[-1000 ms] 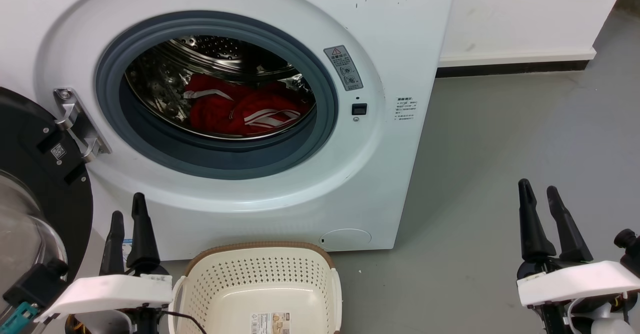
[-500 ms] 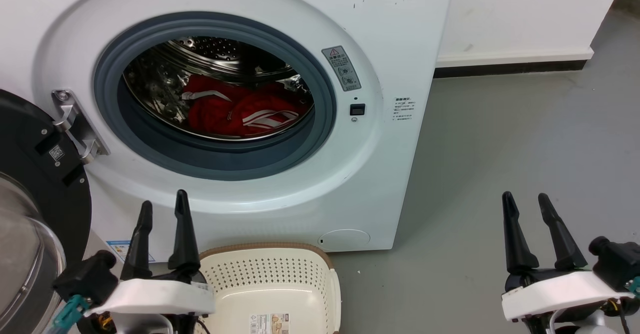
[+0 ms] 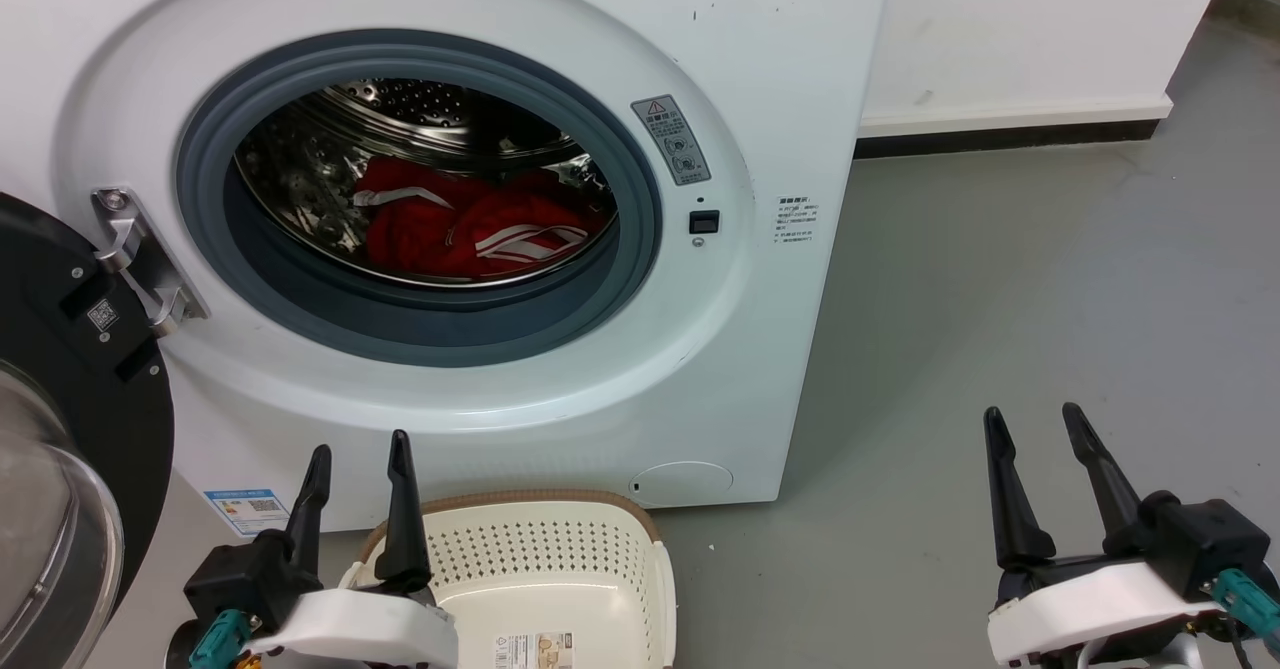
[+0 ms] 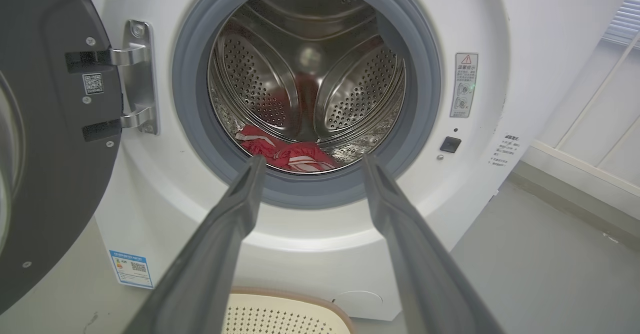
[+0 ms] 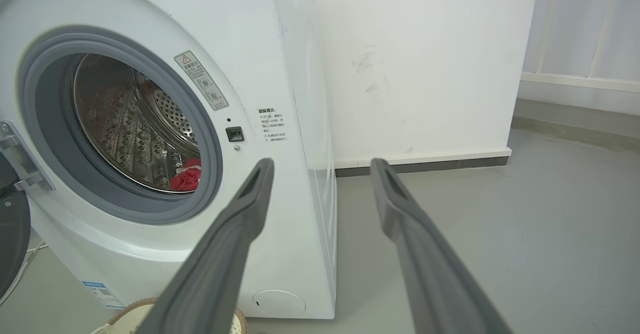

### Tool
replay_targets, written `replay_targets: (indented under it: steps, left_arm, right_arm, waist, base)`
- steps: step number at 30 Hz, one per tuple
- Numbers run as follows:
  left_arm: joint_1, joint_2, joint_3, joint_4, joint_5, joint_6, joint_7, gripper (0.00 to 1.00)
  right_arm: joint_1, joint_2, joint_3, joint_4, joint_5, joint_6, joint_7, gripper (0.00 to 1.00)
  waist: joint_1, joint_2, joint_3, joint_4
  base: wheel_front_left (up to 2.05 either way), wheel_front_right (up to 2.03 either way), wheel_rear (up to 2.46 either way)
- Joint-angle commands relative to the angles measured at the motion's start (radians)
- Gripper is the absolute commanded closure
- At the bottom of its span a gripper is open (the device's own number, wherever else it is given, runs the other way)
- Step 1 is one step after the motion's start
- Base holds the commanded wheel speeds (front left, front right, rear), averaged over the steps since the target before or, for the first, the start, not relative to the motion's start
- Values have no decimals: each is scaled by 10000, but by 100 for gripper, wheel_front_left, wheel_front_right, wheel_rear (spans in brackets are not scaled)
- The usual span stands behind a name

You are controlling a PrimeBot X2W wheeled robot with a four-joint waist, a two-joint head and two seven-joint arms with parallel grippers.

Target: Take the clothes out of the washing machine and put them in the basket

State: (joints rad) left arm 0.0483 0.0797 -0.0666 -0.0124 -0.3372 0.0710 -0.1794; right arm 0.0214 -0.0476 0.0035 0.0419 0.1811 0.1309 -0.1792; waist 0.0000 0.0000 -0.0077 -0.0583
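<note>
Red clothes [image 3: 470, 229] lie in labelled washing machine [image 3: 760, 369]; left hand [image 3: 360, 442], right hand [image 3: 1030, 409] spread empty.

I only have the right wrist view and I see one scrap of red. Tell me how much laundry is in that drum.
Observer: In the head view, the clothes are two red heaps with white stripes, touching, low inside the washing machine.
Operator: Report the basket.
Observer: The basket stands on the floor right in front of the machine, below its opening. No clothes are in the part that shows.
Operator: Give me the left gripper.
Observer: The left gripper is open, holds nothing, and is outside the machine. In its wrist view the fingers frame the clothes.
</note>
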Motion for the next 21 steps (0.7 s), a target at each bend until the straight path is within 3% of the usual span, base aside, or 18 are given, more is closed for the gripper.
replay_targets:
  steps: [1,16,21]
  left_arm:
    - [9,51,-33,-1,210,41,-108,0]
    - [174,271,-343,54,1506,225,-425,0]
    - [277,127,-105,192,1435,-37,-526,0]
  right_arm:
    - [18,-33,20,-45,-327,-2,-100,0]
    - [116,-35,161,-98,-1678,-2,-433,0]
    - [169,-34,222,-56,-1957,-3,-523,0]
  waist:
    - [0,0,-7,-16]
    - [0,0,-57,-161]
    - [0,0,-69,-209]
  base:
    - [0,0,0]
    - [0,0,0]
    - [0,0,0]
